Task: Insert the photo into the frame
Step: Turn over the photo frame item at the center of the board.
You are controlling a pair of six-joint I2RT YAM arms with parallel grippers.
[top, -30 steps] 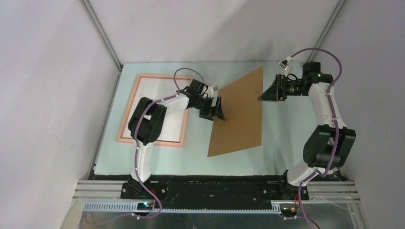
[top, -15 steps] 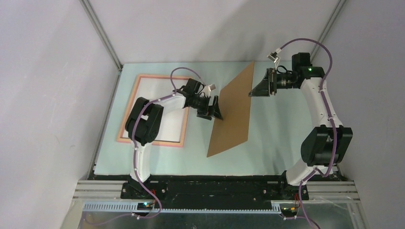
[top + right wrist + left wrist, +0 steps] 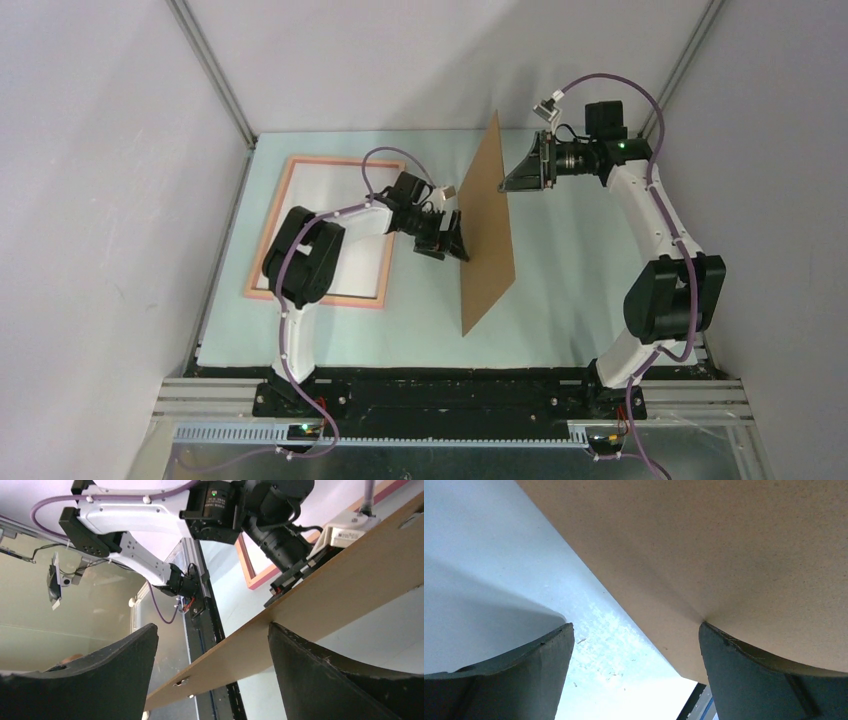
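Brown backing board (image 3: 487, 230) stands almost upright on its long edge at the middle of the table (image 3: 580, 280). The left gripper (image 3: 452, 240) sits just at its 9 o'clock face with jaws spread wide, one finger (image 3: 764, 680) against the board and nothing clamped. At 1 o'clock the right gripper (image 3: 512, 175) is beside the board's top edge, its jaws also apart and gripping nothing. The frame (image 3: 268, 225) lies flat at 9 o'clock. A white sheet (image 3: 322, 188) fills its opening; the photo's printed face shows in no view, so whether that sheet is the photo face down I cannot tell. The step in hand looks like tipping the board over toward the frame. Next it should be lowered to 9 o'clock, edges squared to the salmon rim, with the left arm moved clear first.
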